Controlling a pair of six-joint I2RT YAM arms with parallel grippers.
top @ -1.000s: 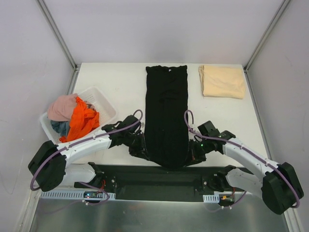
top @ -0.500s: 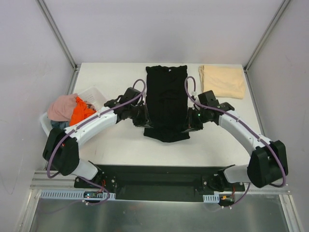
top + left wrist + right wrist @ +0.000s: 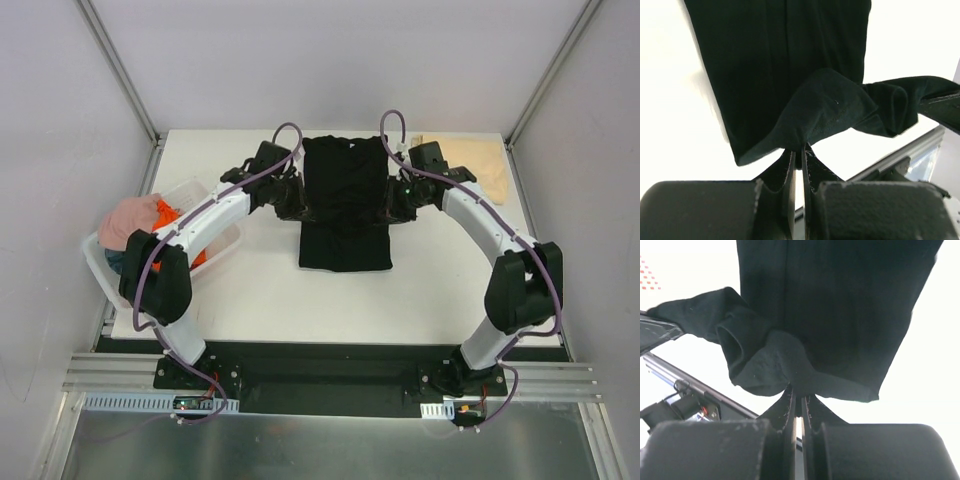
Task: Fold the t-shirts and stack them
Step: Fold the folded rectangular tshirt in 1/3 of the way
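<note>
Black t-shirt (image 3: pixel 345 240) pinched at its corners by left hand (image 3: pixel 800 150) and right hand (image 3: pixel 799 392), both extended far forward

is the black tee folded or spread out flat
Partly folded: the black tee is a narrow strip, its near end doubled back over itself, that edge pinched in the left pincer and right pincer.

place: robot lab cell | cues: white panel walls (image 3: pixel 330 60), aluminium rail (image 3: pixel 110 372), white table (image 3: pixel 330 305)
</note>
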